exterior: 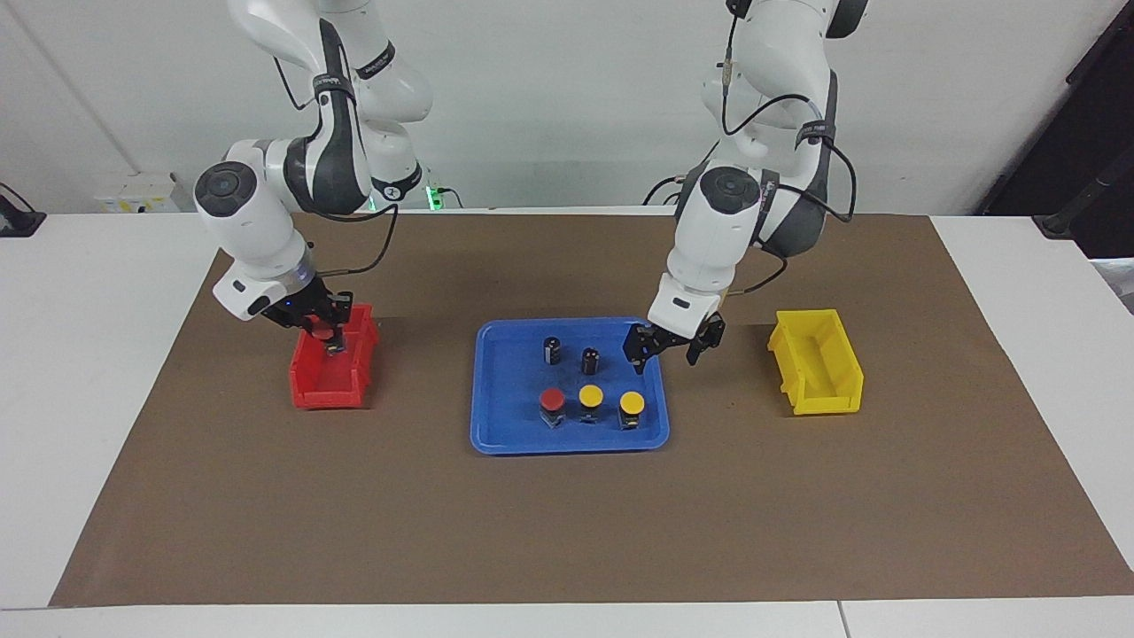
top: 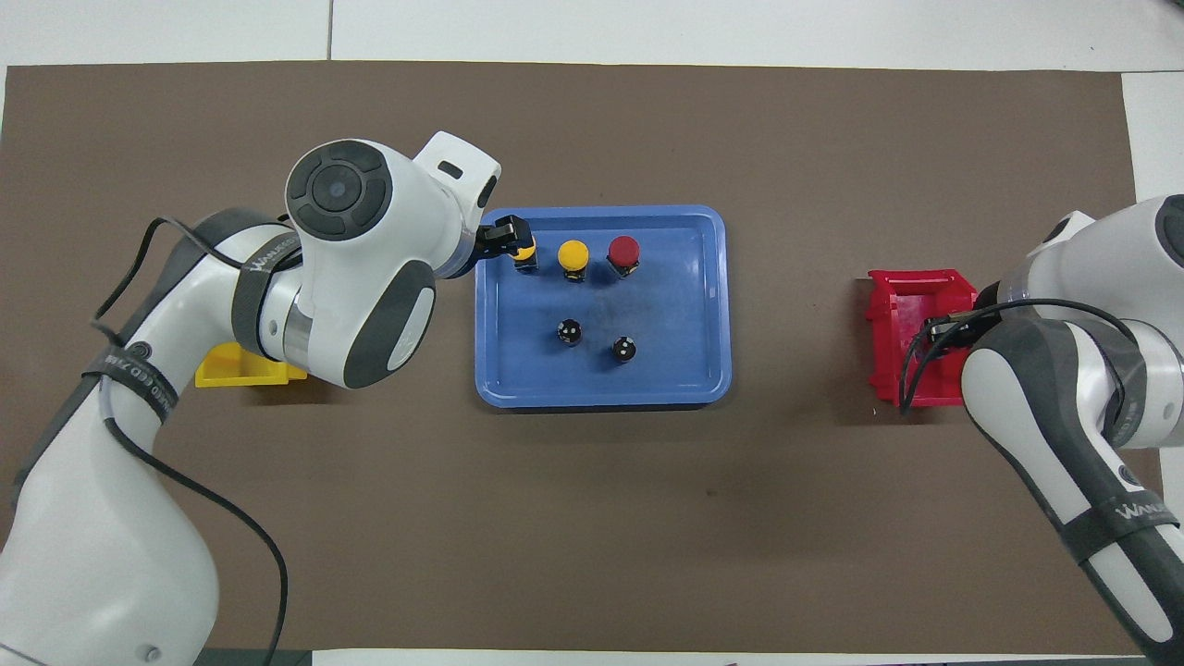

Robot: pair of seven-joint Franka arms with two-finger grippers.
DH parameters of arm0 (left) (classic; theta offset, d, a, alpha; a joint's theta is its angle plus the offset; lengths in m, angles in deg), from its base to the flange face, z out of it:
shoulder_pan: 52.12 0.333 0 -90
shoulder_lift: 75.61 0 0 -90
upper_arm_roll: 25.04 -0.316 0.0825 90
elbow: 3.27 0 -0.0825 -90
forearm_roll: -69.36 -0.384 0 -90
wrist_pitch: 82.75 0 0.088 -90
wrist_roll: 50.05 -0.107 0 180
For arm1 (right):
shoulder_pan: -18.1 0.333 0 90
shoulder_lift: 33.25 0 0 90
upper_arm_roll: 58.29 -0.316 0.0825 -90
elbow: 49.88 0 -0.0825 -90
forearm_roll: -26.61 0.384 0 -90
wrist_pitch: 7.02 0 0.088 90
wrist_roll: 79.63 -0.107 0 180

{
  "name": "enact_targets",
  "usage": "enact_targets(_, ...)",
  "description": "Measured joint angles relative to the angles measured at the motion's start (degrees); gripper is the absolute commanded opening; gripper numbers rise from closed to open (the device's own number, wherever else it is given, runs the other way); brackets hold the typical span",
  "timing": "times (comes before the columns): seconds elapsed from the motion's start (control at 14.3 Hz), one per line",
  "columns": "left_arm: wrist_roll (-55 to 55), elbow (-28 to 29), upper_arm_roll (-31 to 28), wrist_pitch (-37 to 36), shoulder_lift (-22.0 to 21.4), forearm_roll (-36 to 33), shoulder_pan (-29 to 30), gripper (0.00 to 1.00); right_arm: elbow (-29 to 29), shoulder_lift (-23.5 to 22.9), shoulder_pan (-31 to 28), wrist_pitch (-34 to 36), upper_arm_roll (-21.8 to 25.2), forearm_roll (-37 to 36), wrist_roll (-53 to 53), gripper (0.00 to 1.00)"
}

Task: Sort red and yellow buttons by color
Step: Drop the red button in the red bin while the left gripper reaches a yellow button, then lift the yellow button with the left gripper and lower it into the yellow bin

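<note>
the right gripper (exterior: 330, 338) is hanging over the boxy red plastic bin (exterior: 330, 377), its jaws pinching a round-capped red button (exterior: 315, 331). the left gripper (exterior: 671, 348), jaws spread, is hovering over the glossy blue tray's (exterior: 505, 425) edge toward the yellow bin (exterior: 817, 363). in the tray are sitting one red button (exterior: 552, 403), two yellow buttons (exterior: 591, 399) (exterior: 632, 406), flat caps on dark bodies, and two black cylinders (exterior: 552, 350) nearer the robots, all on a matte brown mat (exterior: 567, 523) over the white desk (exterior: 89, 310).
</note>
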Motion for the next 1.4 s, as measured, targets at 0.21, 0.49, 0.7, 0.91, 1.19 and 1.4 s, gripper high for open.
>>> enact_targets(0.21, 1.28, -4.56, -0.03, 0.06, 5.38, 0.0, -1.02, 0.92, -1.39, 0.18, -0.31, -0.88, 0.0, 0.0, 0.0, 0.13)
enact_targets(0.49, 2.79, -5.48, -0.04, 0.78, 6.89, 0.0, -1.52, 0.34, -3.48, 0.42, -0.28, -2.3, -0.12, 0.0, 0.0, 0.13)
enact_targets(0.7, 3.4, -5.6, -0.18, 1.62, 6.9, 0.0, -1.73, 0.09, -4.04, 0.64, -0.22, -2.35, -0.25, 0.0, 0.0, 0.13)
enact_targets(0.91, 3.46, -5.58, -0.45, 2.56, 7.0, 0.0, -1.72, 0.02, -4.43, 0.88, -0.22, -2.34, -0.26, 0.0, 0.0, 0.13)
enact_targets(1.19, 3.63, -11.57, -0.54, -8.15, 7.08, 0.01, -1.78, 0.02, -5.65, 1.29, -0.2, -2.41, -0.29, 0.01, -0.09, 0.66)
enact_targets(1.4, 1.29, -17.74, -1.67, -18.08, 5.62, -0.74, -0.51, 0.01, -5.92, 1.61, -0.2, -2.43, -0.31, 0.03, -0.13, 0.73)
